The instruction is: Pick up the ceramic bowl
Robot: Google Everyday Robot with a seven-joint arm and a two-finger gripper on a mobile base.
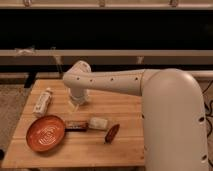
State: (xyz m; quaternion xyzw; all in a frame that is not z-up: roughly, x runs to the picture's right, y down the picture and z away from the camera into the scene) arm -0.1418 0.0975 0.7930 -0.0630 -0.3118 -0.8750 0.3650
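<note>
The ceramic bowl (pixel 46 133) is a wide, shallow orange-brown bowl with pale rings inside. It sits on the wooden table (pixel 125 117) at the front left. My white arm reaches from the right across the table. My gripper (pixel 76 102) hangs below the wrist over the table's back middle, above and to the right of the bowl and apart from it.
A white bottle (pixel 43 102) lies at the table's left. A dark flat packet (pixel 76 125), a pale wrapped thing (pixel 98 123) and a small dark red oblong thing (pixel 112 133) lie in a row right of the bowl. A long shelf runs behind the table.
</note>
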